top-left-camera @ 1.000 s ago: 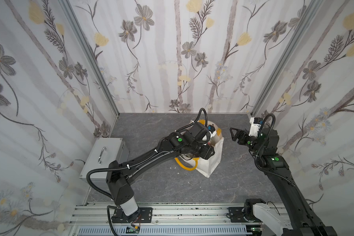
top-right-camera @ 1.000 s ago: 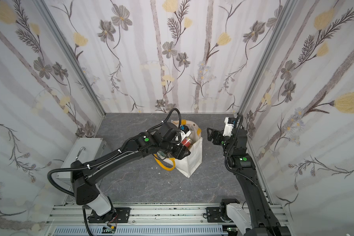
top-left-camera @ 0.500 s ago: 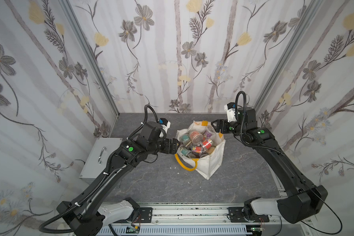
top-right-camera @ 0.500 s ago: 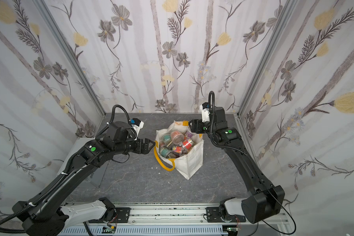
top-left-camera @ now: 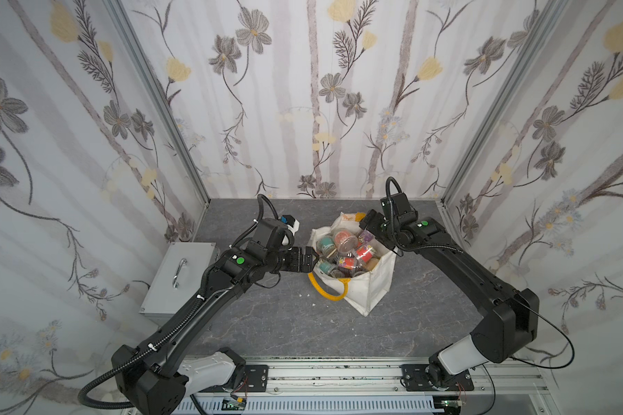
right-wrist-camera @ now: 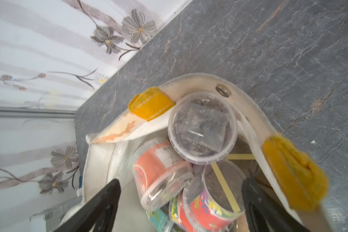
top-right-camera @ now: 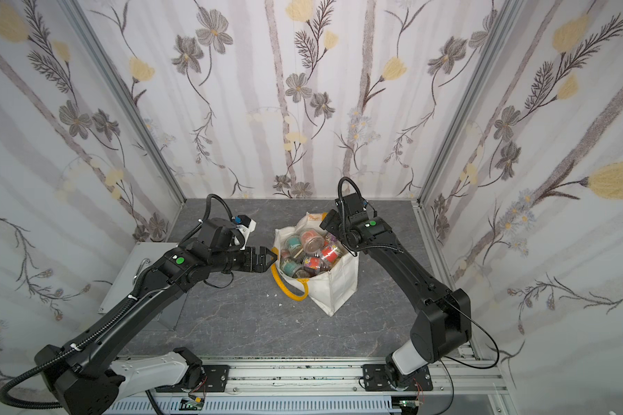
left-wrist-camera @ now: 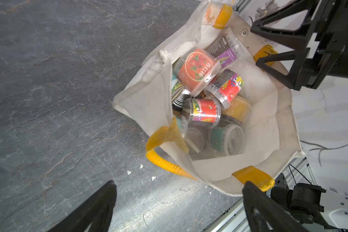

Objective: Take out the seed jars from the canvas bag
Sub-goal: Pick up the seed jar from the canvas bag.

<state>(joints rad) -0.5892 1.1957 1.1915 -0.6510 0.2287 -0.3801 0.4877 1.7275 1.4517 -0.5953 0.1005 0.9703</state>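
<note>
Left wrist view: the left gripper (left-wrist-camera: 178, 185), jaws spread wide and empty, sits just outside the bag (left-wrist-camera: 149, 100). The right gripper (left-wrist-camera: 256, 45), likewise agape and empty, hangs over the far rim. Both are probably lining up on the jars (left-wrist-camera: 198, 71) heaped inside. Grey stone-look table (left-wrist-camera: 58, 90), floral walls (top-left-camera: 303, 90).

Setting: a robot test cell in a lab, not a lived-in room. I work inside a three-sided booth of floral wallpaper panels (top-left-camera: 303, 107) held in bare aluminium corner posts (top-left-camera: 159, 107). The floor is a grey marble-look tabletop (top-left-camera: 285, 323). My left arm base (top-left-camera: 209, 370) and right arm base (top-left-camera: 457, 359) are bolted to a slotted aluminium rail (top-left-camera: 339, 375) along the open front, with loose wiring and a small circuit board (top-left-camera: 235, 409) beneath it
</note>
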